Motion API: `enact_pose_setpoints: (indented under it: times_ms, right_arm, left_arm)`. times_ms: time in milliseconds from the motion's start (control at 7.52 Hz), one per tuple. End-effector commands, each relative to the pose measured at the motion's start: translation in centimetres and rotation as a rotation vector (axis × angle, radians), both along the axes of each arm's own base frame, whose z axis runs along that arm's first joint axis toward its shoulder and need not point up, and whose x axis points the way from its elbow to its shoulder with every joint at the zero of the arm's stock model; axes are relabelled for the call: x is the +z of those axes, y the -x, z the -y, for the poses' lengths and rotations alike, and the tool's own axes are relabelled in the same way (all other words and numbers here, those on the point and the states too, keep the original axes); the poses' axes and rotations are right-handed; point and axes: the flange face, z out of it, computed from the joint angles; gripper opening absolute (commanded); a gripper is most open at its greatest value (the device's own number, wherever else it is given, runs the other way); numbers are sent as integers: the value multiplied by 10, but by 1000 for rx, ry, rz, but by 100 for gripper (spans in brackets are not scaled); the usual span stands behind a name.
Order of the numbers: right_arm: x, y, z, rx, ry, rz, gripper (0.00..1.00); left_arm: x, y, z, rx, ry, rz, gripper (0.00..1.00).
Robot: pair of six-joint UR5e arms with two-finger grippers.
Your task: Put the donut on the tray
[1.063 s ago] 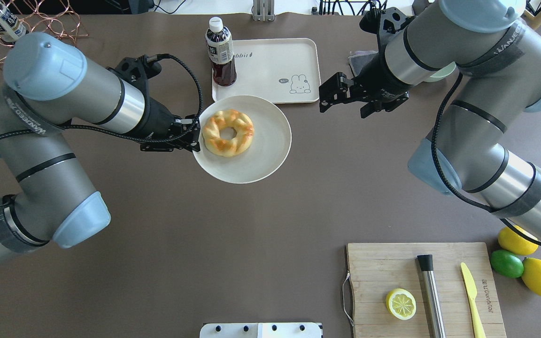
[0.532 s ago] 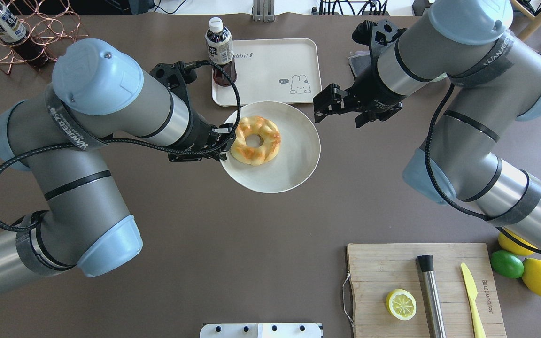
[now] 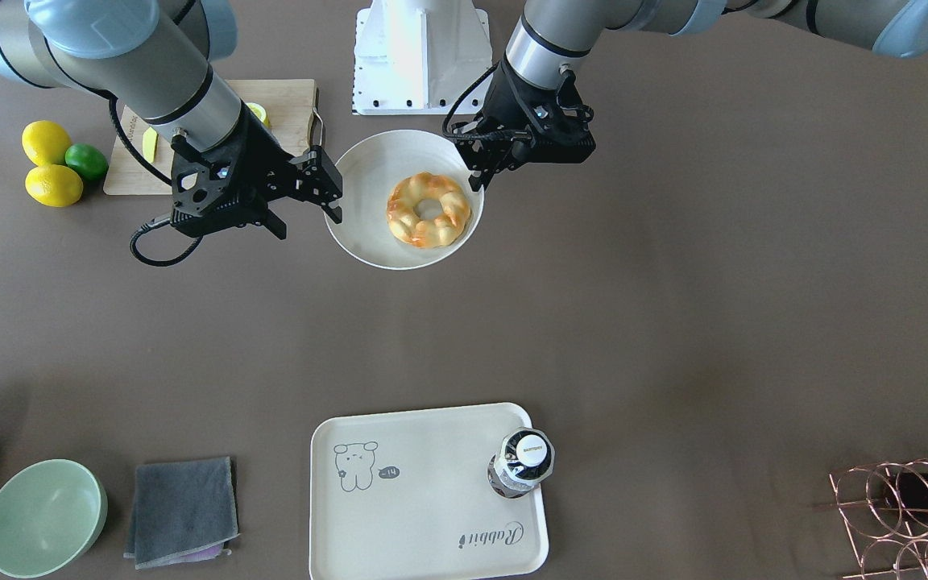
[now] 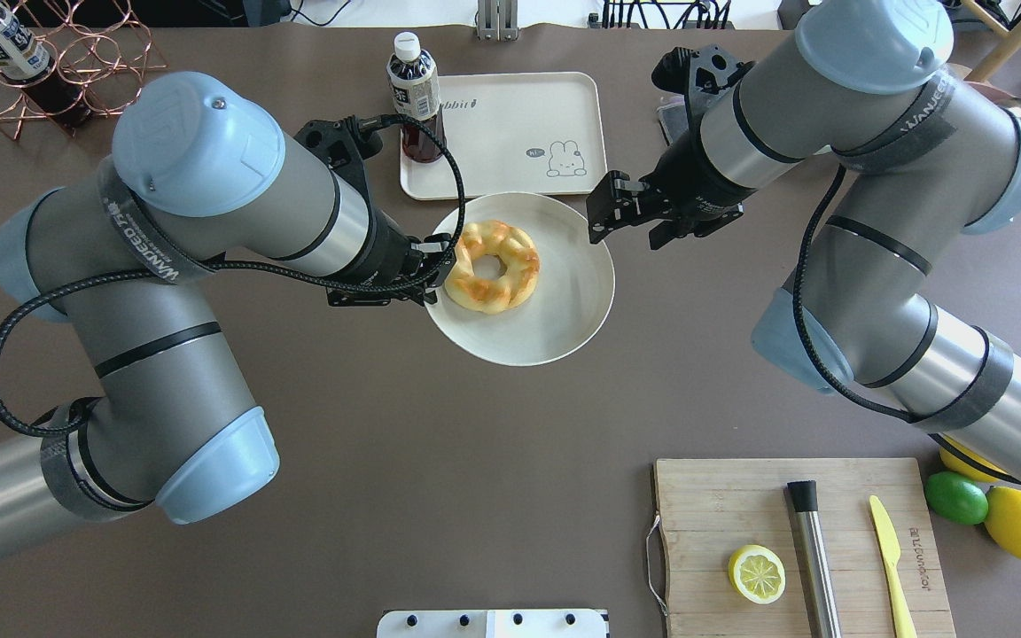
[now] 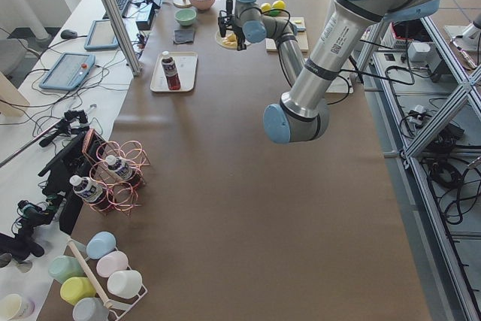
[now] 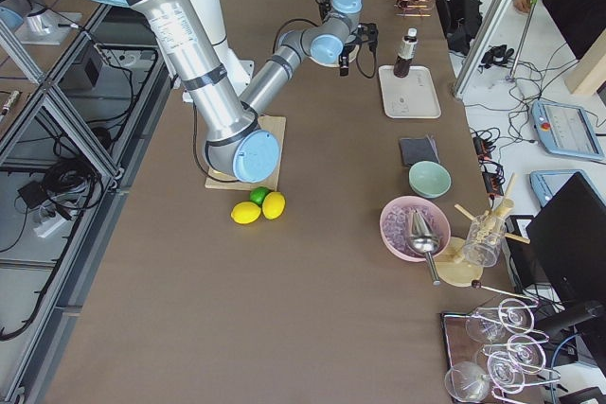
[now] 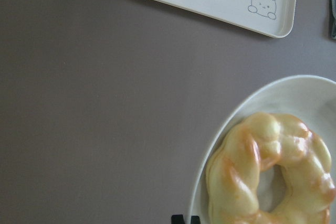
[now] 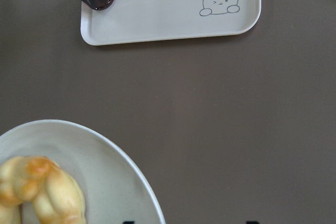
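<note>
1. We log the plate (image 4: 564,328), with the donut (image 4: 493,267) lying on it, as shifted toward the right arm; it seems lifted off the surface.
2. Tray (image 4: 510,133): just beyond the plate, bottle (image 4: 413,89) on its corner. The donut is not yet on it.
3. Left fingers (image 4: 429,266): pinched on the plate's rim, arm stretched inward.
4. Right fingers (image 4: 604,208): spread wide, empty, now closer to the opposite rim.

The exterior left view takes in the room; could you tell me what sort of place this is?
Likely a robotics lab: aluminium frame struts, control tablets on a side desk, loose cables beside the table.
</note>
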Motion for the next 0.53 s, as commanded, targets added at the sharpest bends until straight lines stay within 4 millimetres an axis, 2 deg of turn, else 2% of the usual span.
enact_pose_setpoints:
  times_ms: [0,399]
  right_arm:
    - [4,5,-2,-7,-12,7,57]
    - [2,10,-6,-18,-20,16,57]
  left_arm:
    - [-2,0,-1,2,-1,-5,0]
    - [-3,1,-1,3,-1,-11,0]
